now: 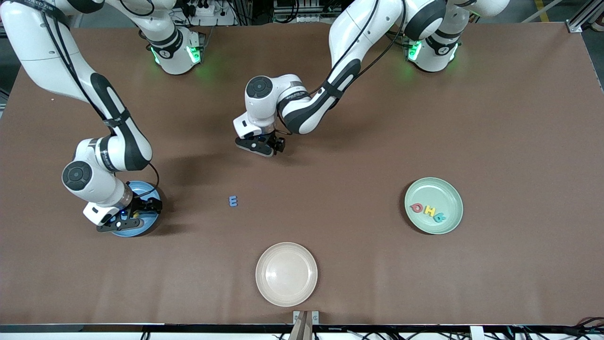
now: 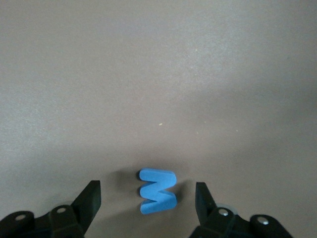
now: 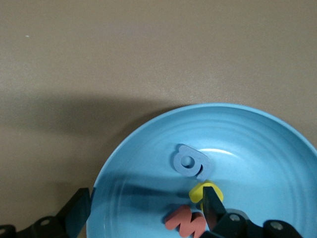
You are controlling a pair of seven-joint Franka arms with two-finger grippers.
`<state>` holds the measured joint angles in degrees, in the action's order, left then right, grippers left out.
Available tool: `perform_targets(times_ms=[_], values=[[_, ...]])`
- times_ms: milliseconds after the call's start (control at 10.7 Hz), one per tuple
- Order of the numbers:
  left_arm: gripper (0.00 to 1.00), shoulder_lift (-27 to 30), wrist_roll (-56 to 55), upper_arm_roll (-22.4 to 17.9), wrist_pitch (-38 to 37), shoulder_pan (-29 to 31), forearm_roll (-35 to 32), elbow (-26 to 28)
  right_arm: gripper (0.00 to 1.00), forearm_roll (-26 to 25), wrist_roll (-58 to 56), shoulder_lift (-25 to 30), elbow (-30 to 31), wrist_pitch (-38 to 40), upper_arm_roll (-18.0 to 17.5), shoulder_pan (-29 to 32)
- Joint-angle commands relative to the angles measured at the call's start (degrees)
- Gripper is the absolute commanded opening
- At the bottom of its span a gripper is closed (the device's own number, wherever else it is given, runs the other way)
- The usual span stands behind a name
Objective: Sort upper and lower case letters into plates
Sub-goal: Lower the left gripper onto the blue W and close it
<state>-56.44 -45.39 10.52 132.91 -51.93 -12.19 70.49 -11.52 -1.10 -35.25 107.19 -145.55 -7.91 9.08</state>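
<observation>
While the left end effector (image 2: 146, 201) straddles a blue letter (image 2: 157, 191) on the table (image 1: 424, 118), fingers parted, it should centre before pinching. Released, the right end effector (image 3: 146, 210) hangs over the blue plate (image 3: 257, 148).

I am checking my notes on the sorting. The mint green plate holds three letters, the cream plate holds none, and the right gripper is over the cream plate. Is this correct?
One point is wrong. The right gripper is over the sky blue plate, not the cream plate, as the front view shows. The mint green plate does hold three letters, and the cream plate holds none.
</observation>
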Motion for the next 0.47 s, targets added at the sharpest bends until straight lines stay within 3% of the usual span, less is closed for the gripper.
perform_targets(times_ms=[0,373], values=[[0.83,-0.96,-0.84,-1.99,0.15,-1.86,0.59,-1.49,1.0,0.44,3.02,-0.69,-0.05,-0.18,-0.18,-0.73],[0.82,-1.04,-0.93,-2.26,0.15,-2.74,0.59,-1.41,1.0,0.44,3.03,1.06,-0.05,2.63,-0.18,-0.99]])
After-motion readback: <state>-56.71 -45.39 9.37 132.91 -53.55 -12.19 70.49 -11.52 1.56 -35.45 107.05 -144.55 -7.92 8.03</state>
